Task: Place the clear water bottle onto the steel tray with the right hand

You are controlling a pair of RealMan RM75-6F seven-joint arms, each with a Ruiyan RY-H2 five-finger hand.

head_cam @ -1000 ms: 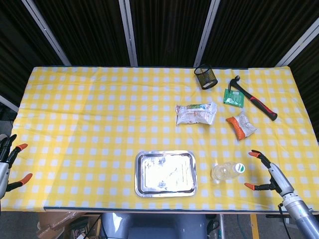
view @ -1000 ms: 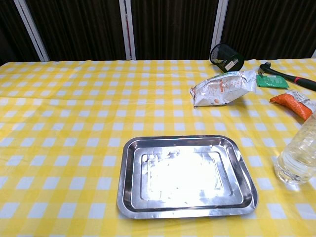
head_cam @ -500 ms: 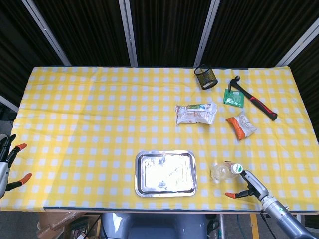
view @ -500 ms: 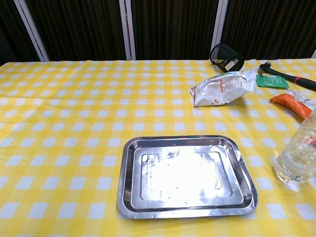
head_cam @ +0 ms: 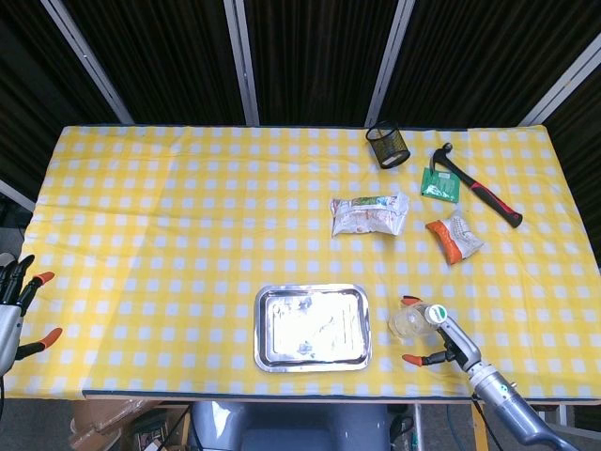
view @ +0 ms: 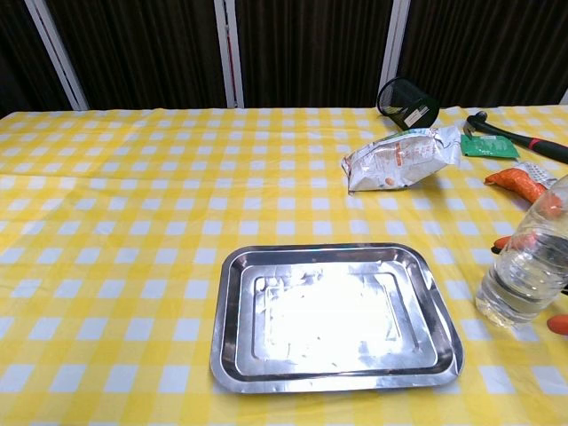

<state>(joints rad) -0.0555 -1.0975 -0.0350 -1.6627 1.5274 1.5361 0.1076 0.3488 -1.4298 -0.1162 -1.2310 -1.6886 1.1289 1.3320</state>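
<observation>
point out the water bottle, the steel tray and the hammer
water bottle (view: 525,275), chest view, clear body
steel tray (view: 232,355), chest view, left rim
hammer (head_cam: 488,196), head view, handle

a table (head_cam: 169,235) draped in yellow-and-white check carries a steel tray (head_cam: 313,328), clear water bottle (head_cam: 409,323), white snack bag (head_cam: 369,215), orange packet (head_cam: 453,236), hammer (head_cam: 479,185), green packet (head_cam: 439,184) and black mesh cup (head_cam: 388,145).

light: bright, even, from overhead | glare: white hotspot mid steel tray (view: 232,355) in both views | shadows: faint | focus: sharp | background: dark, top of frame
</observation>
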